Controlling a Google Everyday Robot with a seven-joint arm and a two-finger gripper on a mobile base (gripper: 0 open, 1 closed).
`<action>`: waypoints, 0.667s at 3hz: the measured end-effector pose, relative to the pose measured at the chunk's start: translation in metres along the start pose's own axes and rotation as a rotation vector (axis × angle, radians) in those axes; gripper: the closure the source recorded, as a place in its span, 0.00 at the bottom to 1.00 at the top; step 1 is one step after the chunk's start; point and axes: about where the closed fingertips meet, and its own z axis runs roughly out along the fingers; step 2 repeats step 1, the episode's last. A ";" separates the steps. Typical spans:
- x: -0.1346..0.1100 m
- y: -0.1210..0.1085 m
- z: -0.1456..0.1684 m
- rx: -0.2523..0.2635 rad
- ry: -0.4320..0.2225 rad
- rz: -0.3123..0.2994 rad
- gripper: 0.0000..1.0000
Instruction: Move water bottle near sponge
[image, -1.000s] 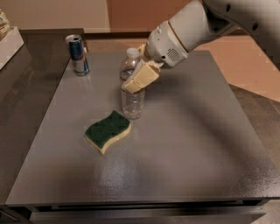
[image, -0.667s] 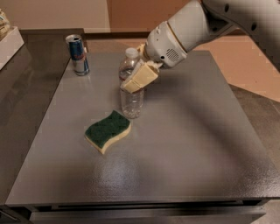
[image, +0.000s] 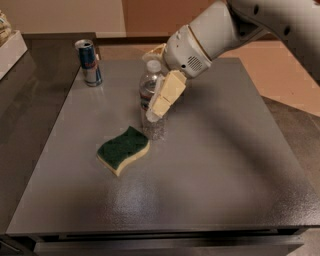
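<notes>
A: Where is the gripper (image: 159, 101)?
B: Over the back middle of the table. Its cream, blocky fingers (image: 167, 92) straddle the water bottle (image: 148, 86), one in front and the other behind, near the white cap.
A: And the bottle?
B: It stands upright with its base on the table, just beside the far tip of the sponge (image: 123, 149). It is clear ribbed plastic with a dark label band.
A: The sponge?
B: Flat and wavy, rough dark green over pale yellow foam.
A: The surface?
B: A square grey table (image: 215, 170), finely speckled, with a dull sheen. A blue-and-silver can (image: 89, 62) stands at its far left corner, well apart. Beyond are a tan floor (image: 285, 70) and a pale wall (image: 60, 15).
</notes>
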 end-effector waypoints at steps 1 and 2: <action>0.000 0.000 0.000 0.000 0.000 0.000 0.00; 0.000 0.000 0.000 0.000 0.000 0.000 0.00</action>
